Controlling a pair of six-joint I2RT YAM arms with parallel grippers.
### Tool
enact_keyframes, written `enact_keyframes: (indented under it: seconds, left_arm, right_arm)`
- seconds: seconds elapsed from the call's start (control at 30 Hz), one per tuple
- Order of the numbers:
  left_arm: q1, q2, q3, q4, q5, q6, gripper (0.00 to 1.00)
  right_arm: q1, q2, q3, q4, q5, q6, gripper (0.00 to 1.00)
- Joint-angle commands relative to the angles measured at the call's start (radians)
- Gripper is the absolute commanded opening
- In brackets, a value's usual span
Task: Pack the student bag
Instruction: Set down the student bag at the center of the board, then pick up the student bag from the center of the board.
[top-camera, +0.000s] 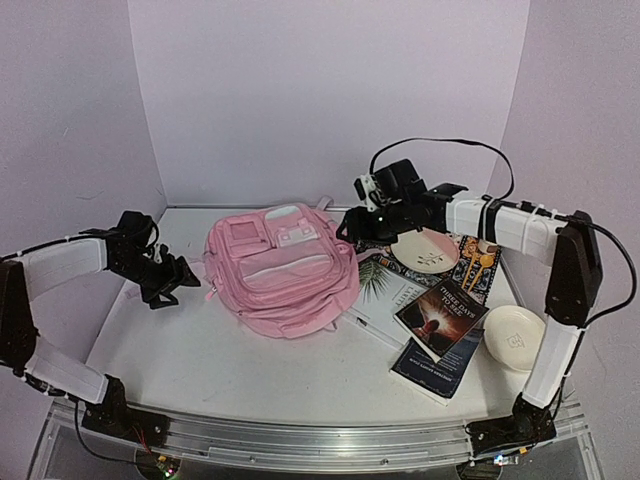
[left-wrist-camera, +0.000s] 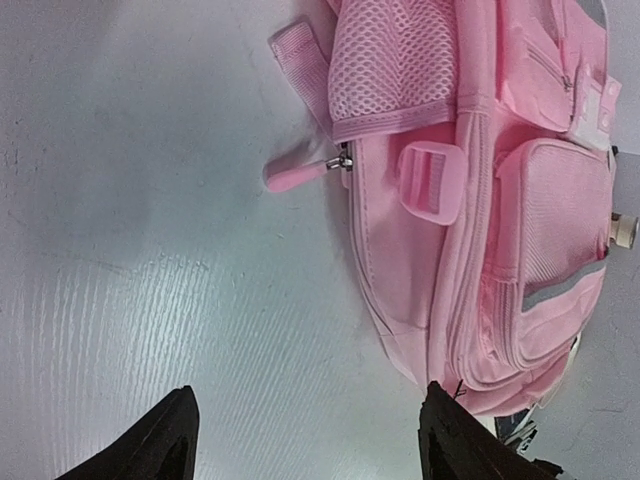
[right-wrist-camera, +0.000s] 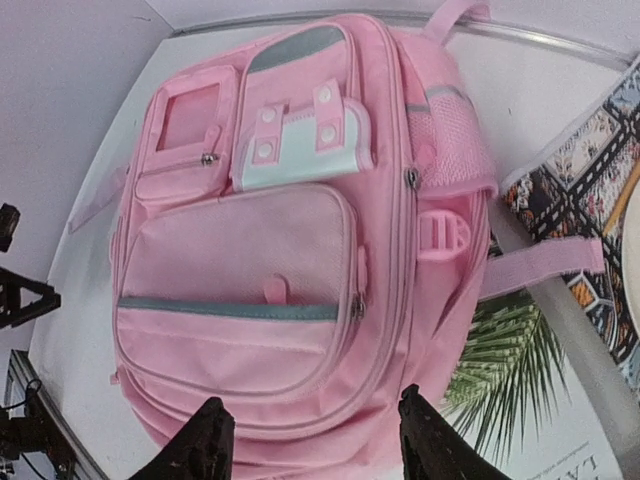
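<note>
Beneath the open right pincer (right-wrist-camera: 312, 402) lies the student bag (right-wrist-camera: 290, 250), long axis running ahead; open left pincer (left-wrist-camera: 308, 400) hangs alongside.

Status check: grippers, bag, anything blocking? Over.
Left gripper open, empty, beside the student bag. Right gripper open, empty, above it. Bag flat, front up, looks zipped. Books lie on the right arm's side.
</note>
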Motion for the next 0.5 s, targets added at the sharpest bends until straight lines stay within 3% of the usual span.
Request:
enact_keyframes:
  seconds: [0.0,0.23,0.47]
  left_arm:
    - [-0.003,0.108,0.090,0.113,-0.016,0.041,0.77]
    - [-0.003,0.299,0.230,0.156,-0.020,0.094,0.75]
    - [-0.003,0.482,0.376,0.164,-0.044,0.109,0.74]
  right_arm:
    - [0.044,-0.143,-0.165,0.076,-0.001,0.190,0.61]
    - [0.136,-0.201,-0.444,0.355,-0.015,0.493,0.65]
    - [0.188,-0.114,-0.485,0.506,-0.029,0.612,0.67]
